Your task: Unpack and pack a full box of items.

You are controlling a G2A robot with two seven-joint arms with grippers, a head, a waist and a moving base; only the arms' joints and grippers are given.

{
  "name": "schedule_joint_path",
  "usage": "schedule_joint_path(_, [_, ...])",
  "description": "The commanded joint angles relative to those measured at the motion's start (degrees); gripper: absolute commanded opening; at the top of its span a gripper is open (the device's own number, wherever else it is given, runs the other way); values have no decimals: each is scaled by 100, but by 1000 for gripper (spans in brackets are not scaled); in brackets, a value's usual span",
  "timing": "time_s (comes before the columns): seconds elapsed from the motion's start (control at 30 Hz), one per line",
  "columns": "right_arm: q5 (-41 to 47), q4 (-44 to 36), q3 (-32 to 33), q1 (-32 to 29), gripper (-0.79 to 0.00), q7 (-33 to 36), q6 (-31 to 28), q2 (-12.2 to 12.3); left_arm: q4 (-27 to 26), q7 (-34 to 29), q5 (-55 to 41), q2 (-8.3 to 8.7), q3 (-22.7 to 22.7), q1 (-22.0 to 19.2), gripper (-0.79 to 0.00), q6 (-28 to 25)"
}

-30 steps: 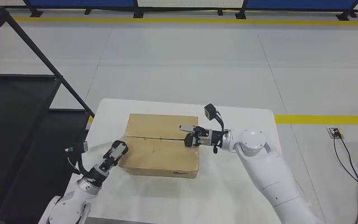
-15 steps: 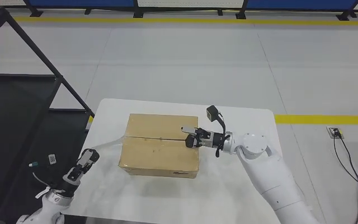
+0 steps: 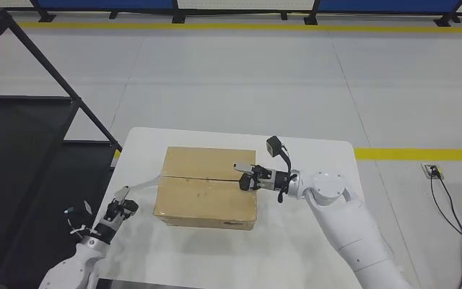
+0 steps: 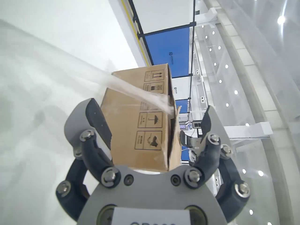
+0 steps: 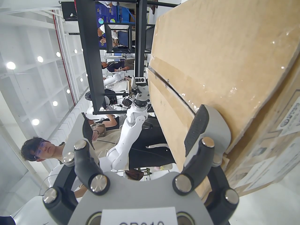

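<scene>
A closed cardboard box (image 3: pixel 206 193) lies in the middle of the white table (image 3: pixel 303 238), its top flaps meeting at a seam. A strip of clear tape (image 3: pixel 144 183) hangs off the box's left end and stretches toward my left gripper (image 3: pixel 124 208). That gripper stands open near the table's left edge, a short way from the box (image 4: pixel 131 127). The tape (image 4: pixel 131 87) passes beyond its fingers without being held. My right gripper (image 3: pixel 245 177) is open at the box's right end. One of its fingers (image 5: pixel 199 127) rests on the box top (image 5: pixel 222 47) beside the seam.
A black metal frame (image 3: pixel 43 130) stands off the table's left side, close to my left arm. Bare table surface lies in front of the box and to its right.
My left gripper drew away from the box's left front corner toward the table's left edge, then came back slightly. The tape strip now stands peeled off the box's left end. The right gripper barely moved.
</scene>
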Motion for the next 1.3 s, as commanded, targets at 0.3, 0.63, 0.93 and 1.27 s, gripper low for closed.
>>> schedule_joint_path(0.3, [0, 0, 0, 0, 0, 0, 0, 0, 1318, -52, -881, -204, 633, -1192, 0, 625])
schedule_joint_path(0.63, [0, 0, 0, 0, 0, 0, 0, 0, 2133, 28, -1377, -375, 924, -1986, 0, 606])
schedule_joint_path(0.93, [0, 0, 0, 0, 0, 0, 0, 0, 1782, 24, -1510, -374, 644, -1933, 0, -60])
schedule_joint_path(1.27, [0, 0, 0, 0, 0, 0, 0, 0, 151, 429, -803, -298, 223, -1170, 0, -313])
